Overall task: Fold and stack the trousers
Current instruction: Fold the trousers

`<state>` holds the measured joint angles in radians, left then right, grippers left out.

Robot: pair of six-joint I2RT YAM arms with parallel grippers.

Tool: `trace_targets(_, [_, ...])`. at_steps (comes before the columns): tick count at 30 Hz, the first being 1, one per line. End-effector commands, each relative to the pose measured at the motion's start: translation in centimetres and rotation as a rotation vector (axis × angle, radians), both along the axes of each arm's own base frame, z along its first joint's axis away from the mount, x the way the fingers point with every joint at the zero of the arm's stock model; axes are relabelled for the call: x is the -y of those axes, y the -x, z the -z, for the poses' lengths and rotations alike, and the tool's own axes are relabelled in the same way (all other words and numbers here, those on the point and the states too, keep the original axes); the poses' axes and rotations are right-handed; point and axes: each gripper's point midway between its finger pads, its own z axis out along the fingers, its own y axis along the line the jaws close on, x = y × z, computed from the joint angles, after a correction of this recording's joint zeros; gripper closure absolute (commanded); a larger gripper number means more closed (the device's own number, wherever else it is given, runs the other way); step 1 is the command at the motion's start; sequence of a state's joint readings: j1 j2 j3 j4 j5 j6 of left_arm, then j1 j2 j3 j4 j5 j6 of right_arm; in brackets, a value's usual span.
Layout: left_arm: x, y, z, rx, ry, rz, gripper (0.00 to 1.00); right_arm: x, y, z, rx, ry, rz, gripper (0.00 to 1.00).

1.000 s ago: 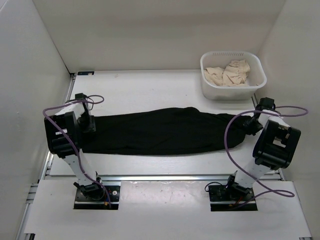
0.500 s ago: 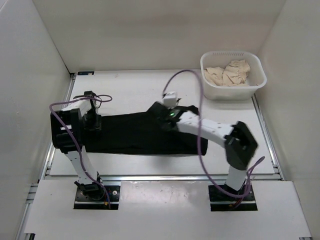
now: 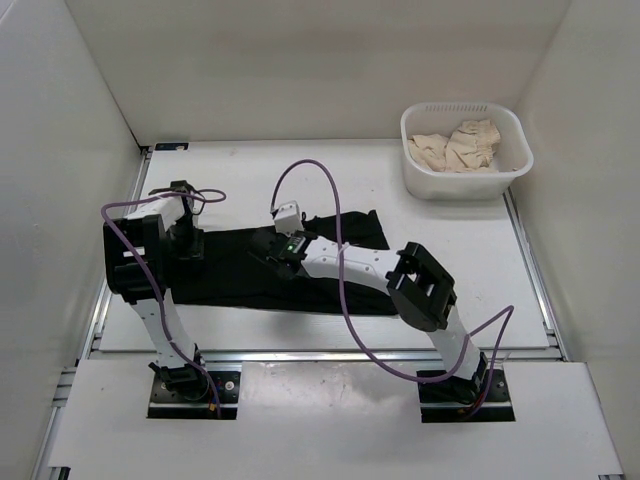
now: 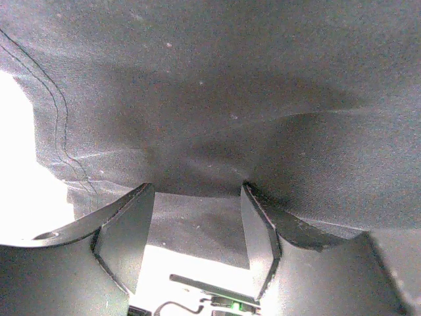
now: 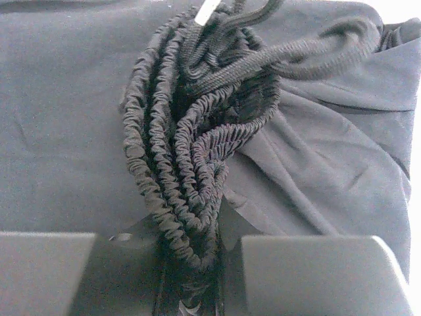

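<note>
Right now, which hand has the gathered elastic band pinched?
The right hand, shut on the trousers at their bunched elastic band; the left hand stands open over flat fabric.

The black trousers (image 3: 225, 272) lie flat, long side running left to right, right end folded over the middle; elastic waistband (image 5: 172, 158) bunched.

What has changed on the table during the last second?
The right hand, shut on the trousers' right end, carried it left over the rest, so they lie folded shorter. The left hand at the left end and the basket stayed put.
</note>
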<state>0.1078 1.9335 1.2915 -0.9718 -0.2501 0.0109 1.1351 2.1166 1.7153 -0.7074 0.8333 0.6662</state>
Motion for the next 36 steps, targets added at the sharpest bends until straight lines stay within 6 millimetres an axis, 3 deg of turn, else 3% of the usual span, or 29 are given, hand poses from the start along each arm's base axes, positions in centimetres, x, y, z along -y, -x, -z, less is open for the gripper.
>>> trace_targets(1, [0.8,-1.5,0.2,0.049,0.029,0.001,0.33,-1.0,-0.3,-1.8,0.079,-0.002,0.001,1.0])
trace_targets(3, [1.0,-1.3,0.2,0.05,0.038,0.002,0.33,-1.2,-0.5,-2.1,0.09,-0.011,-0.012,0.94])
trace_targets(4, [1.0,-1.3,0.2,0.05,0.038,0.002,0.33,-1.9,-0.4,-1.8,0.079,-0.029,-0.039,0.86])
trace_targets(5, [1.0,-1.3,0.2,0.05,0.038,0.002,0.33,-2.8,0.4,-0.8,0.012,-0.018,-0.133,0.66])
trace_targets(6, [1.0,-1.3,0.2,0.05,0.038,0.002,0.33,-3.5,1.2,-0.2,-0.018,-0.014,-0.181,0.55])
trace_targets(8, [1.0,-1.0,0.1,0.05,0.038,0.002,0.32,-4.9,2.5,-0.4,-0.046,-0.007,-0.27,0.46])
trace_targets(10, [0.9,-1.0,0.0,0.049,0.029,0.001,0.32,-6.2,3.9,-2.8,-0.054,-0.006,-0.423,0.31])
trace_targets(11, [0.9,-1.0,0.0,0.049,0.029,0.001,0.32,-8.0,6.3,-3.5,-0.129,-0.065,-0.554,0.29])
trace_targets(12, [0.9,-1.0,0.0,0.049,0.029,0.001,0.32,-8.5,7.1,-6.5,-0.126,-0.119,-0.626,0.27])
trace_targets(13, [0.9,-1.1,-0.2,0.058,0.028,0.001,0.32,-8.9,8.2,-7.9,-0.125,-0.134,-0.7,0.27])
trace_targets(14, [0.9,-1.1,-0.2,0.058,0.028,0.001,0.32,-8.8,9.5,-10.7,-0.112,-0.181,-0.753,0.27])
trace_targets(15, [0.9,-1.1,-0.2,0.058,0.028,0.001,0.32,-8.8,10.1,-12.1,-0.111,-0.219,-0.778,0.27])
trace_targets(16, [0.9,-1.1,-0.2,0.058,0.028,0.001,0.31,-8.3,10.6,-11.9,-0.124,-0.227,-0.791,0.27])
trace_targets(17, [0.8,-1.2,-0.5,0.067,0.027,0.002,0.31,-7.9,10.7,-13.8,-0.084,-0.273,-0.798,0.29])
trace_targets(19, [0.8,-1.2,-0.5,0.067,0.027,0.002,0.3,-6.5,9.7,-13.4,-0.067,-0.27,-0.744,0.31])
trace_targets(20, [0.9,-1.0,-0.5,0.058,0.028,0.001,0.29,-5.6,9.5,-12.2,-0.073,-0.242,-0.715,0.32])
trace_targets(21, [0.9,-1.0,-0.5,0.058,0.028,0.001,0.29,-4.4,7.5,-11.7,-0.065,-0.22,-0.641,0.33])
trace_targets(24, [0.7,-0.7,-0.6,0.048,0.02,0.001,0.29,-3.1,4.8,-8.6,-0.158,-0.202,-0.548,0.39])
trace_targets(26, [0.7,-0.8,-0.8,0.057,0.019,0.001,0.29,-3.2,4.6,-6.2,-0.226,-0.19,-0.56,0.39])
trace_targets(31, [0.6,-0.6,-0.9,0.047,0.011,0.001,0.29,-4.4,3.5,-4.0,-0.246,-0.169,-0.585,0.35])
trace_targets(33, [0.6,-0.6,-0.9,0.047,0.011,0.001,0.29,-2.5,2.5,-1.8,-0.295,-0.17,-0.49,0.34])
trace_targets(34, [0.6,-0.6,-0.9,0.047,0.011,0.001,0.29,-2.5,2.1,-1.2,-0.3,-0.204,-0.475,0.36])
trace_targets(36, [0.6,-0.2,-0.7,0.036,0.012,0.001,0.29,-1.1,2.4,1.5,-0.37,-0.229,-0.429,0.44])
